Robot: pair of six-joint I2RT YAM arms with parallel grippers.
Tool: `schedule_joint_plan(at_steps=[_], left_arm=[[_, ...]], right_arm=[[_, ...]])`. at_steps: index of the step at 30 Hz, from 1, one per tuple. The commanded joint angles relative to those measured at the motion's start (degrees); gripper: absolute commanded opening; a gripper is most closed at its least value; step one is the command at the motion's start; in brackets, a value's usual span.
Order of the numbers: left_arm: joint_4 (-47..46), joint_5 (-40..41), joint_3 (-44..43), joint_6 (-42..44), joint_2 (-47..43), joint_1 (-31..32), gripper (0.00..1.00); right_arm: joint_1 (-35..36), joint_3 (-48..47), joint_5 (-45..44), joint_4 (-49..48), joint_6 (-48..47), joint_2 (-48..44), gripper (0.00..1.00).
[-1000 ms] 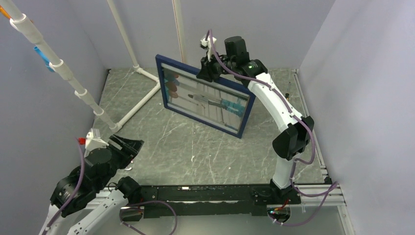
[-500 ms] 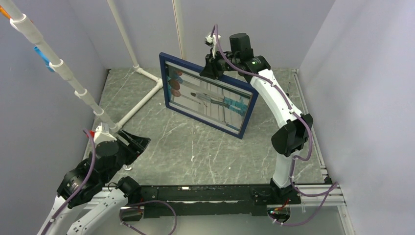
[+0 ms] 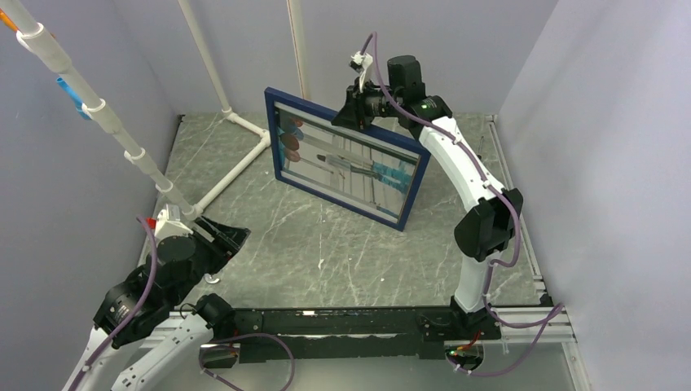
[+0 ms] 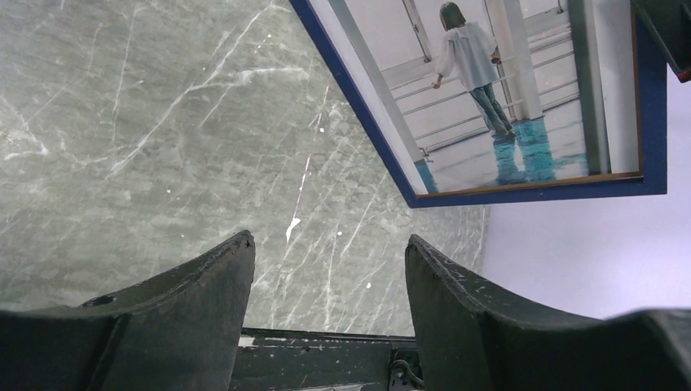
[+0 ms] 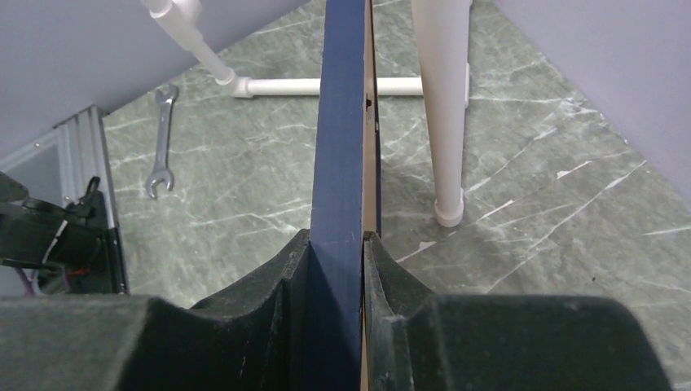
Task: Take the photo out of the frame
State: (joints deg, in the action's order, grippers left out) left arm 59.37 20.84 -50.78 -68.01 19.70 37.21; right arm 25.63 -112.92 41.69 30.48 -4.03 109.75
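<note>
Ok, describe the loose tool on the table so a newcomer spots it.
Find the blue frame standing on edge, pinched by the right arm's fingers. Beside it on the marble table, toward the left arm, lies a small silver open-ended wrench. It's flat metal; its neighbours are white pipes.

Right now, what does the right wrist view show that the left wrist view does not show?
Only the right wrist view: the right gripper shut on the frame, which is seen edge-on, a spanner lying on the table, and the white pipe stand. Only the left wrist view: the photo face-on inside the frame, with a figure in a white top, and the left gripper open, holding nothing. Both: the navy frame and the marbled table.
</note>
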Motion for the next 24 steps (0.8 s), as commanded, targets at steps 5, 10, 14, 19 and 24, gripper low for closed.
schedule_joint_plan(at_steps=[5,10,14,19,24], left_arm=[[-0.9,0.2,-2.1,1.4,-1.0,0.2,0.71],[-1.2,-0.2,-1.7,2.0,-1.4,0.2,0.71],[-3.1,-0.7,-0.6,2.6,-1.5,0.1,0.72],[-3.2,-1.1,-1.7,3.4,-0.1,0.1,0.72],[-4.4,-2.0,-1.3,3.3,0.1,0.1,0.71]], right_arm=[[4.2,1.5,-2.9,19.8,9.9,13.5,0.00],[4.5,8.8,-3.9,17.7,10.4,6.9,0.00],[4.5,17.1,-1.0,14.8,11.4,1.3,0.00],[1.6,26.9,1.2,6.5,14.9,-5.1,0.00],[3.3,18.7,-0.1,9.1,15.4,1.1,0.00]])
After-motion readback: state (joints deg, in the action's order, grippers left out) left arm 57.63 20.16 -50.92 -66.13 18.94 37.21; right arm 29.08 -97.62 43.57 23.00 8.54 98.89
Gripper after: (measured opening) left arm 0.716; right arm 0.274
